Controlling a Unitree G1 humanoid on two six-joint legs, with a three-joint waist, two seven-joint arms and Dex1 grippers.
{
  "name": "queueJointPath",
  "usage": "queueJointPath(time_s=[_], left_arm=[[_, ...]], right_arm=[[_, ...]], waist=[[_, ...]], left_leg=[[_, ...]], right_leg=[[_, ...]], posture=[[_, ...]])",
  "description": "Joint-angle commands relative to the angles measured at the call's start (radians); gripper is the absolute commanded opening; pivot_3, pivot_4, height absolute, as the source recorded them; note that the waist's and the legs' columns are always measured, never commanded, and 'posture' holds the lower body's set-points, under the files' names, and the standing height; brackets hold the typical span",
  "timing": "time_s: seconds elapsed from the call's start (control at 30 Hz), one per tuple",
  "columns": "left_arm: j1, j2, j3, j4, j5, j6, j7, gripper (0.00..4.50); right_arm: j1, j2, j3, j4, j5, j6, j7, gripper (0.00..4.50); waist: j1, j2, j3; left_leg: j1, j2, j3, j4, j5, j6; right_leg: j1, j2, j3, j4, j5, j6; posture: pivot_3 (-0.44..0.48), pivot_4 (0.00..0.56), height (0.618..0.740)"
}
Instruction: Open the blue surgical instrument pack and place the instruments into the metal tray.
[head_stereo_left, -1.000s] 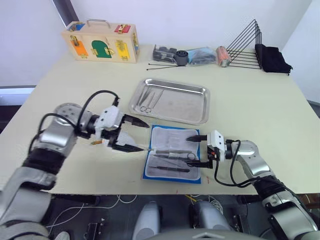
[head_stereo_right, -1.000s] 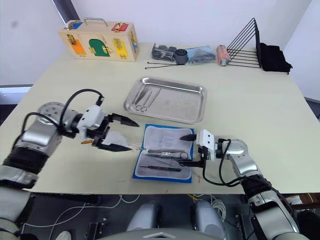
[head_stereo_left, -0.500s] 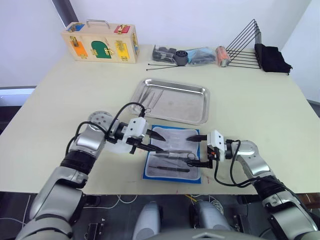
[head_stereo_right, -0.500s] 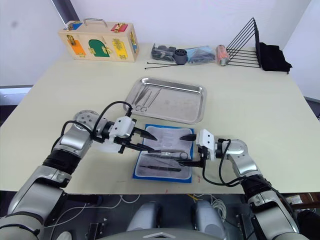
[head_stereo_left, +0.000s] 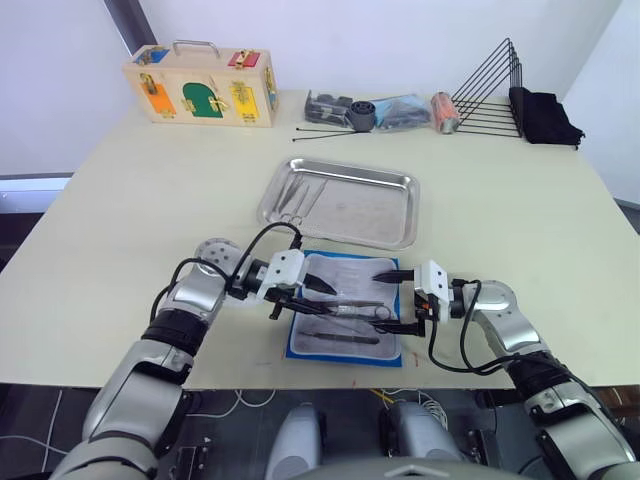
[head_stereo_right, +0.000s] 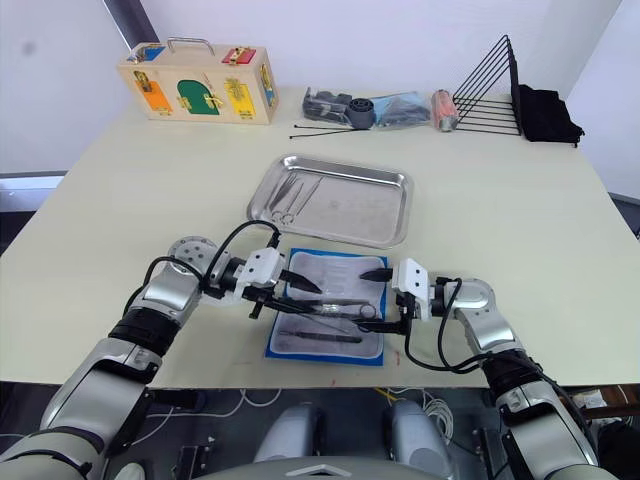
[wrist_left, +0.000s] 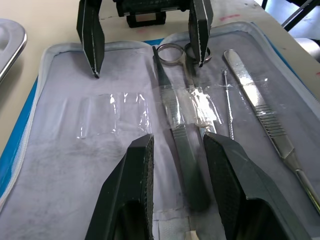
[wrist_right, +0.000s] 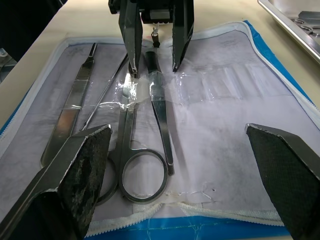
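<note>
The blue surgical instrument pack (head_stereo_left: 293, 346) lies open near the table's front edge, grey-white lining up. Scissors (wrist_left: 175, 105), a probe (wrist_left: 228, 105) and forceps (wrist_left: 260, 120) lie under its clear sleeves. My left gripper (head_stereo_left: 325, 299) is over the pack's left part, open, its fingers (wrist_left: 135, 190) astride the forceps' broad end without touching it. At the pack's right edge my right gripper (head_stereo_left: 385, 300) is open wide, just over the ring handles (wrist_right: 142, 172). The metal tray (head_stereo_left: 370, 215) sits right behind the pack, with two instruments (head_stereo_left: 298, 197) at its left end.
Along the back of the table stand a wooden latch box (head_stereo_left: 205, 85), black cable ties (head_stereo_left: 325, 130), a heap of small items (head_stereo_left: 380, 110), a black wire rack (head_stereo_left: 495, 85) and a black cloth (head_stereo_left: 545, 118). The pack lies close to the table's front edge.
My left arm has swung right, from beside the pack to over it, and its fingers have narrowed around the forceps' broad end. The right gripper has stayed in place.
</note>
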Motion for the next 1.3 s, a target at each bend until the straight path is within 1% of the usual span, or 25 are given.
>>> queueJointPath(time_s=[0.03, 0.27, 0.43, 0.5, 0.57, 0.6, 0.77, 1.0, 1.1, 1.3], left_arm=[[-0.016, -0.006, 0.018, 0.052, 0.034, -0.029, 0.014, 1.68], [-0.028, -0.021, 0.016, 0.116, 0.068, -0.056, 0.025, 1.68], [-0.005, -0.021, 0.014, 0.092, 0.037, -0.027, -0.028, 1.68], [-0.001, -0.018, 0.014, 0.087, 0.033, -0.022, -0.039, 1.16], [0.0, -0.018, 0.015, 0.085, 0.031, -0.011, -0.046, 0.77], [0.001, -0.017, 0.016, 0.083, 0.03, -0.009, -0.048, 0.07], [-0.004, -0.011, 0.028, 0.061, 0.022, 0.013, -0.052, 0.07], [-0.016, 0.015, 0.028, -0.011, 0.05, 0.054, -0.027, 0.07], [-0.016, 0.037, 0.031, -0.072, 0.062, 0.096, -0.013, 0.07], [0.007, 0.067, 0.035, -0.222, 0.046, 0.21, 0.003, 0.07]], right_arm=[[0.056, -0.02, 0.026, 0.085, -0.059, 0.043, -0.018, 4.5], [0.059, -0.022, 0.027, 0.078, -0.058, 0.045, -0.018, 4.5], [0.062, -0.025, 0.026, 0.073, -0.057, 0.047, -0.019, 4.5], [0.062, -0.025, 0.026, 0.072, -0.057, 0.048, -0.02, 4.5], [0.062, -0.025, 0.026, 0.071, -0.057, 0.049, -0.02, 4.5], [0.063, -0.026, 0.026, 0.07, -0.056, 0.049, -0.02, 4.5], [0.064, -0.025, 0.026, 0.067, -0.055, 0.052, -0.022, 4.5], [0.063, -0.025, 0.027, 0.066, -0.054, 0.059, -0.02, 4.5], [0.066, -0.026, 0.028, 0.066, -0.053, 0.061, -0.019, 4.5], [0.071, -0.026, 0.036, 0.07, -0.057, 0.063, -0.013, 4.5]], waist=[[0.0, 0.0, 0.0], [0.0, 0.002, -0.001], [0.0, 0.003, -0.002], [0.0, 0.004, -0.002], [-0.001, 0.005, -0.002], [-0.001, 0.005, -0.002], [-0.001, 0.006, -0.002], [-0.001, 0.006, -0.002], [-0.001, 0.006, -0.002], [-0.001, 0.007, -0.001]], left_leg=[[0.0, 0.0, 0.0, 0.0, 0.0, 0.0], [0.002, 0.0, 0.0, 0.0, 0.0, 0.0], [0.002, 0.0, 0.001, 0.0, 0.0, 0.0], [0.002, 0.0, 0.001, 0.0, 0.0, 0.0], [0.002, 0.0, 0.001, 0.0, 0.0, 0.0], [0.002, 0.0, 0.001, 0.0, 0.0, 0.0], [0.003, 0.0, 0.001, 0.0, 0.0, 0.0], [0.002, 0.0, 0.001, 0.0, 0.0, 0.0], [0.002, 0.0, 0.0, 0.0, 0.0, 0.0], [0.002, 0.0, 0.0, 0.0, 0.0, 0.0]], right_leg=[[0.0, 0.0, 0.0, 0.0, 0.0, 0.0], [0.002, 0.0, 0.0, 0.0, 0.0, 0.0], [0.002, 0.0, 0.0, 0.0, 0.0, 0.0], [0.002, 0.0, 0.0, 0.0, 0.0, 0.0], [0.002, 0.0, 0.0, 0.0, 0.0, 0.0], [0.002, 0.0, 0.001, 0.0, 0.0, 0.0], [0.002, 0.0, 0.001, 0.0, 0.0, 0.0], [0.002, 0.0, 0.001, 0.0, 0.0, 0.0], [0.002, 0.0, 0.0, 0.0, 0.0, 0.0], [0.002, 0.0, 0.001, -0.001, 0.0, 0.0]], posture=[[0.0, 0.15, 0.74], [0.0, 0.15, 0.74], [0.0, 0.15, 0.74], [0.0, 0.15, 0.74], [0.0, 0.15, 0.74], [0.0, 0.15, 0.74], [0.0, 0.15, 0.74], [0.0, 0.15, 0.74], [0.0, 0.15, 0.74], [0.0, 0.15, 0.74]])
